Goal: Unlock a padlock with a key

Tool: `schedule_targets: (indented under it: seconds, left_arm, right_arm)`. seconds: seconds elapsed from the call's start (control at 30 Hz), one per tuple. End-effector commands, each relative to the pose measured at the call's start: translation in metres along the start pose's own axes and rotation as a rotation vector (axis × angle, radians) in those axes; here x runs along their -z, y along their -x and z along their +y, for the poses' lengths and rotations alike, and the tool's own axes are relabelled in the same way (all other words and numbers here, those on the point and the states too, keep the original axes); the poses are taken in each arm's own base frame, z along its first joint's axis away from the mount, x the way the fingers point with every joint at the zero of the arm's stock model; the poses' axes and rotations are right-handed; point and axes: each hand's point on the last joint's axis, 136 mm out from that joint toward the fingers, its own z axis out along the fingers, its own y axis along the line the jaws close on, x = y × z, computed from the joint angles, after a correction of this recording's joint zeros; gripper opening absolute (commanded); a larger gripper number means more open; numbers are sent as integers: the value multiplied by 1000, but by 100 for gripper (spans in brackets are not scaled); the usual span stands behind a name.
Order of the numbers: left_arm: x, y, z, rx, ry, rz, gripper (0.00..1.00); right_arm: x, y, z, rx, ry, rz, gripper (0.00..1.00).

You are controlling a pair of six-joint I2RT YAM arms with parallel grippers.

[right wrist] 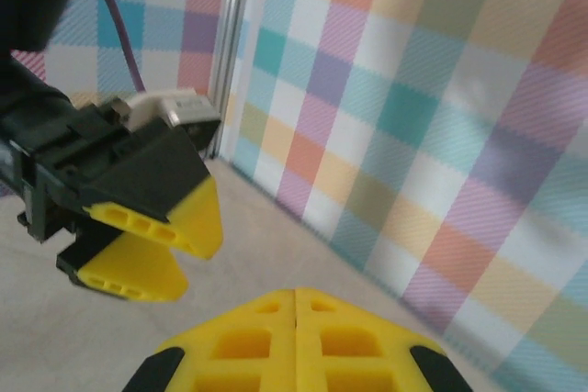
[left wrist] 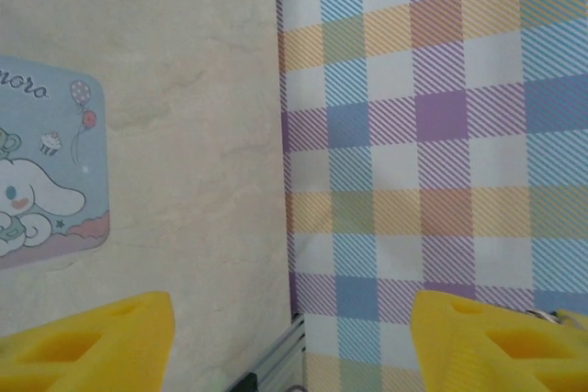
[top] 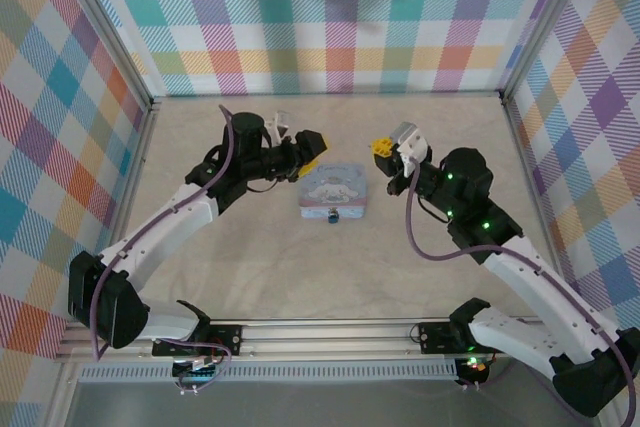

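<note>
A very small dark padlock (top: pixel 333 215) lies at the near edge of the light-blue cartoon box (top: pixel 333 190) in the middle of the table. The key is hidden from me. My left gripper (top: pixel 312 163) hovers over the box's far left corner. In the left wrist view it (left wrist: pixel 292 337) stands wide open with nothing between its yellow fingers (left wrist: pixel 87 341), and the box (left wrist: pixel 46 181) lies at the left edge. My right gripper (top: pixel 381 147) hangs to the right of the box and above the table. Its pads (right wrist: pixel 276 337) are pressed together, shut, with nothing showing between them.
Checkered walls (top: pixel 330 17) and aluminium posts (top: pixel 115 42) enclose the pale table (top: pixel 300 277) on three sides. In the right wrist view the left gripper (right wrist: pixel 152 240) sits close ahead on the left. A metal rail (top: pixel 320 332) runs along the near edge between the arm bases.
</note>
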Motion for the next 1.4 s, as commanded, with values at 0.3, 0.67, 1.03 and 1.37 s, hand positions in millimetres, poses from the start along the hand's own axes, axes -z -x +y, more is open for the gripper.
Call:
schedule_targets:
  seconds: [0.3, 0.67, 1.03, 1.37]
  left_arm:
    - [13, -2, -88, 120, -317, 98, 74]
    - [5, -27, -106, 143, -357, 192, 60]
    - [4, -37, -115, 132, -370, 229, 46]
    - [3, -38, -110, 129, -356, 231, 18]
  right_arm:
    - [3, 31, 40, 404, 66, -142, 0]
    - [-7, 20, 45, 455, 27, -132, 0]
    - [-15, 14, 47, 504, 2, -122, 0]
    - [-16, 4, 54, 556, 17, -95, 0]
